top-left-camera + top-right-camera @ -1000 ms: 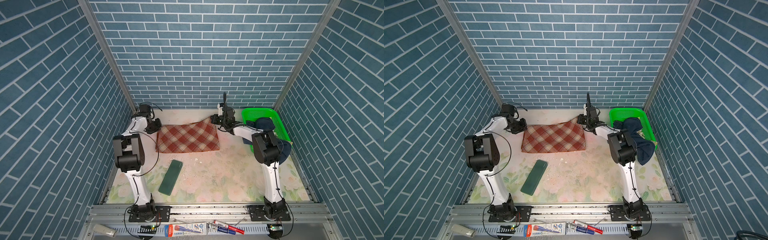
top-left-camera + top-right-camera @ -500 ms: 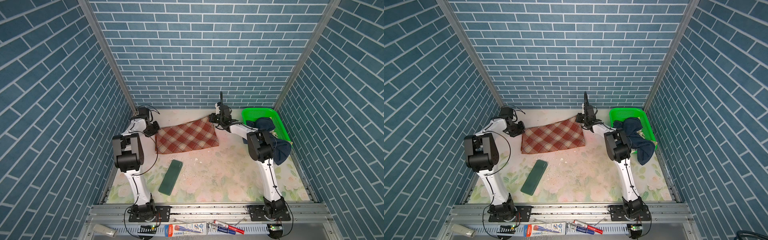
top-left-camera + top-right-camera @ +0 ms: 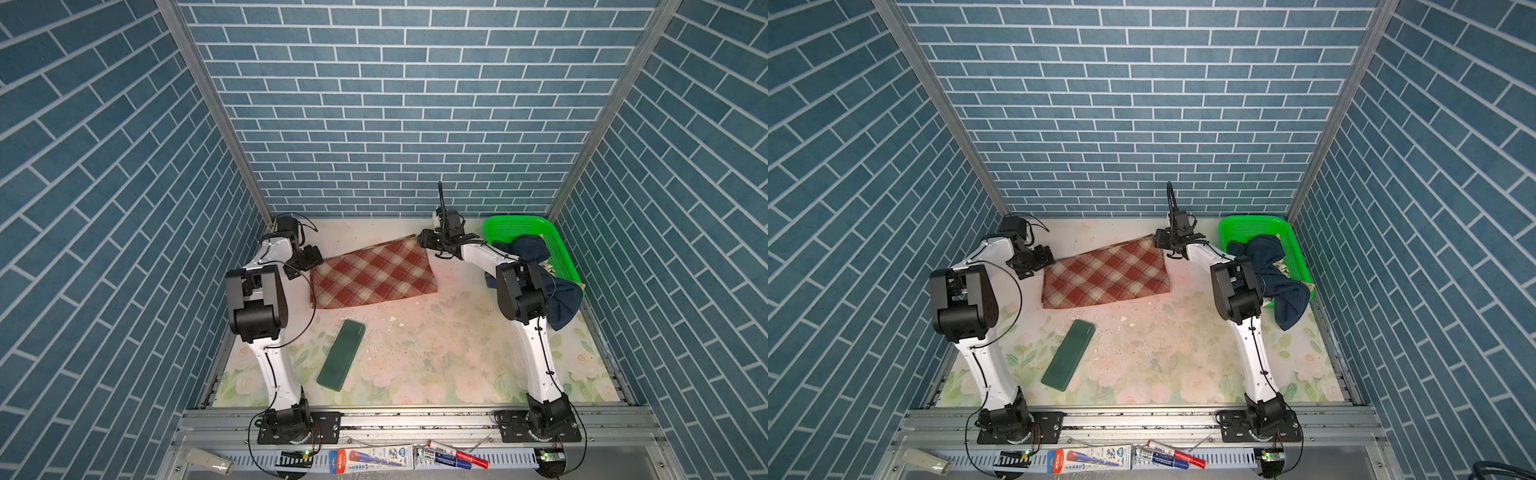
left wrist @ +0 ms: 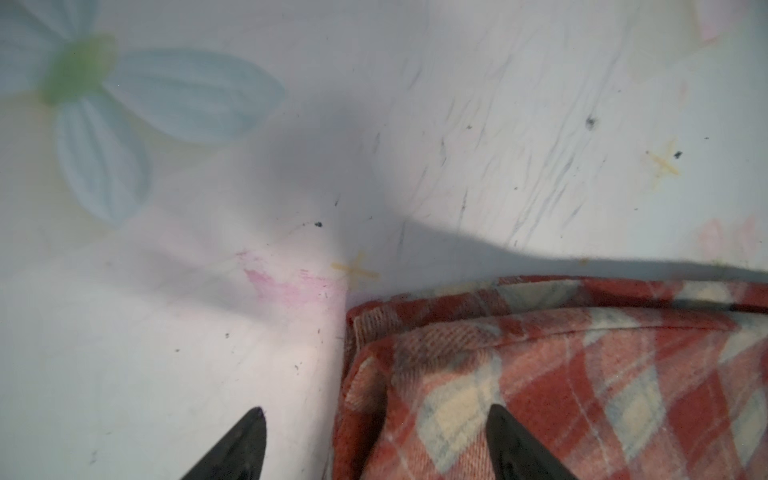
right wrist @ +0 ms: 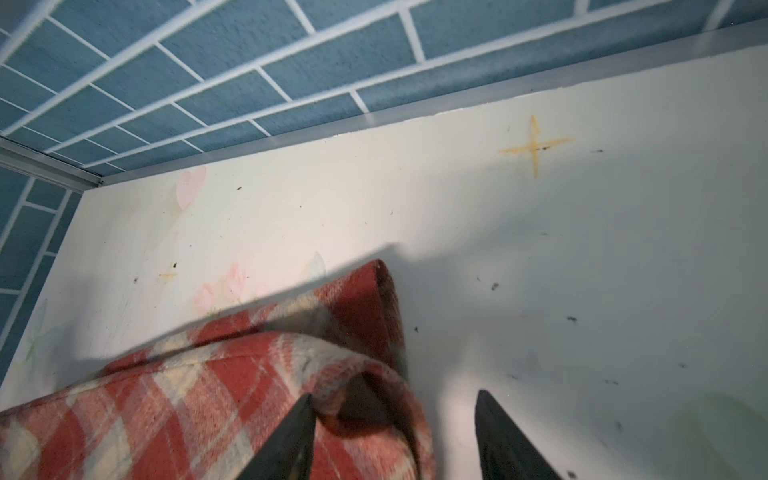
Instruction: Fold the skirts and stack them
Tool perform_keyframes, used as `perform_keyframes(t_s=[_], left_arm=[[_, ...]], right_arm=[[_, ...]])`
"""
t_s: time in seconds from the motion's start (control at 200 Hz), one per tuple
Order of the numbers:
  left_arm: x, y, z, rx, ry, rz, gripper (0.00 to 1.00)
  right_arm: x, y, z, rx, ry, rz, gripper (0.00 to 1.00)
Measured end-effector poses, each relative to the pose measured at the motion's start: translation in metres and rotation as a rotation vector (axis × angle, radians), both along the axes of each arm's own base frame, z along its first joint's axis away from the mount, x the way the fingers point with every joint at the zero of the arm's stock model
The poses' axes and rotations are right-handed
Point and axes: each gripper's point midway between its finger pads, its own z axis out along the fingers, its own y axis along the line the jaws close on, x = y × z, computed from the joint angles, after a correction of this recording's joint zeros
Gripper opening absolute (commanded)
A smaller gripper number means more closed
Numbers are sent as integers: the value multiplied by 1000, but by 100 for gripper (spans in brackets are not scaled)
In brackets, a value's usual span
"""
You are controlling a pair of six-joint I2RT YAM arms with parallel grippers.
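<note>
The folded plaid skirt point(image 4: 582, 386) lies on the flower-printed tabletop point(image 4: 208, 311). The left gripper point(image 4: 375, 436) has its jaws apart, straddling the skirt's edge.

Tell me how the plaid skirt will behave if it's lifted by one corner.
Probably floppy: the plaid skirt lies folded in soft layers, and one corner curls up loosely, so it would likely drape and unfold. The thick, fuzzy weave suggests some weight and good grip, not slipperiness. Pushed, it may bunch rather than slide.

Top views high, looking down, wrist views close, sharing plaid skirt point(image 4: 582, 395)
</note>
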Motion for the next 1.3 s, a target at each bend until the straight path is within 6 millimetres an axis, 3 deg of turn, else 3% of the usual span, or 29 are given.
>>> perform_keyframes(t_s=[0.155,0.27,0.43,0.65,0.825,1.02,1.125,1.3], left_arm=[[-5,2,15,26,-12,-12,92],[-12,1,10,21,19,-23,92],[-24,-5,-3,0,61,-43,92],[-44,-8,-23,-14,128,-50,92],[-49,-12,-25,-29,135,-65,92],[-48,-16,-24,-39,122,-100,92],[-48,-16,-23,-37,116,-114,92],[-46,-18,-24,-35,107,-141,90]], right_arm=[[-27,-15,11,-30,32,-1,63],[-46,-22,12,-54,54,-4,64],[-54,-28,10,-82,64,-13,68],[-50,-32,15,-111,63,-27,68],[-15,-30,58,-110,-42,-67,68],[-3,-32,89,-103,-104,-61,68],[-11,-32,75,-101,-66,-35,67],[-49,-32,19,-120,81,31,66]])
